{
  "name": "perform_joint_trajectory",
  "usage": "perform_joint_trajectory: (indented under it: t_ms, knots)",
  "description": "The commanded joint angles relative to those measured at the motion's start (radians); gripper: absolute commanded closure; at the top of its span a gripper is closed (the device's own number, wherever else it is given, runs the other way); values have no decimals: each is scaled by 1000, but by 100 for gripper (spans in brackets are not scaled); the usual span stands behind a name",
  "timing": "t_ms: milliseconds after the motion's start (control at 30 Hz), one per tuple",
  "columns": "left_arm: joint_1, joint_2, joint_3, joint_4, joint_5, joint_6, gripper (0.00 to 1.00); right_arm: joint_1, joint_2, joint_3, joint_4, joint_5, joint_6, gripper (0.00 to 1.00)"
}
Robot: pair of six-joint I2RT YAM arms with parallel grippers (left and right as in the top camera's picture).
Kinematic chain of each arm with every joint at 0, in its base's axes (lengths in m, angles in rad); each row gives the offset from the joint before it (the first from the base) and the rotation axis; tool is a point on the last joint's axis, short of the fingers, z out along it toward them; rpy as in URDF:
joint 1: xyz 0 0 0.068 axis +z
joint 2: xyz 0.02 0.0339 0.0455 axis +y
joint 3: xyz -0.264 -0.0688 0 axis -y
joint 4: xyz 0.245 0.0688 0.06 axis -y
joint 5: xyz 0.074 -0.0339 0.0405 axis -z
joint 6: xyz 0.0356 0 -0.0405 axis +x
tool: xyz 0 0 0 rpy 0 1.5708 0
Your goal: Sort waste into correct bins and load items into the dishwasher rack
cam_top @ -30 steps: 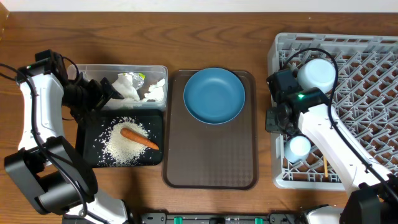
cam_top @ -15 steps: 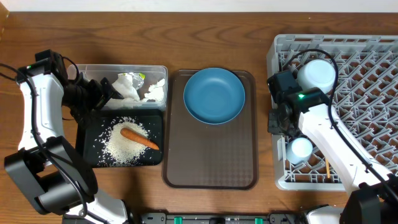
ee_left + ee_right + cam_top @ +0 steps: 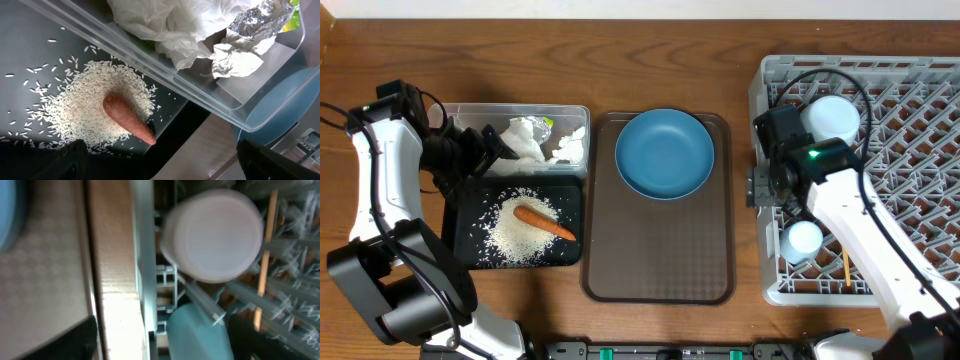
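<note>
Binned: napkins [image 3: 525, 140] in tub [image 3: 520, 108]; carrot [image 3: 545, 222], rice [image 3: 515, 240] in black tray [image 3: 565, 195]. Racked: pink cup [image 3: 212, 235], blue cup [image 3: 197, 330], chopsticks [image 3: 844, 268]; I've yet to load bowl [image 3: 665, 152]. Gaping, empty: left gripper [image 3: 160, 157], right gripper [image 3: 165, 342].

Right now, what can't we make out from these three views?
right hand: overhead, its own arm covers it; right wrist view is blurred, showing only finger edges at the bottom corners.
light blue cup: cut off by the bottom edge in the right wrist view, so contact with the hand is unclear.
chopsticks: overhead, mostly under the right arm; too thin to count.
clear tub floor: left wrist view, napkins and foil cover most of it.
</note>
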Motion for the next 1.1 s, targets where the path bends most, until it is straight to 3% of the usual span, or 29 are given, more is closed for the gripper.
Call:
perform_joint_trajectory:
  t_ms: [0,1067]
  knots:
    - [2,-16,18,-6,-9,6,2,2,-33,25,5,17,-34,1]
    - [2,-16,18,-6,-9,6,2,2,-50,23,16,16,-34,1]
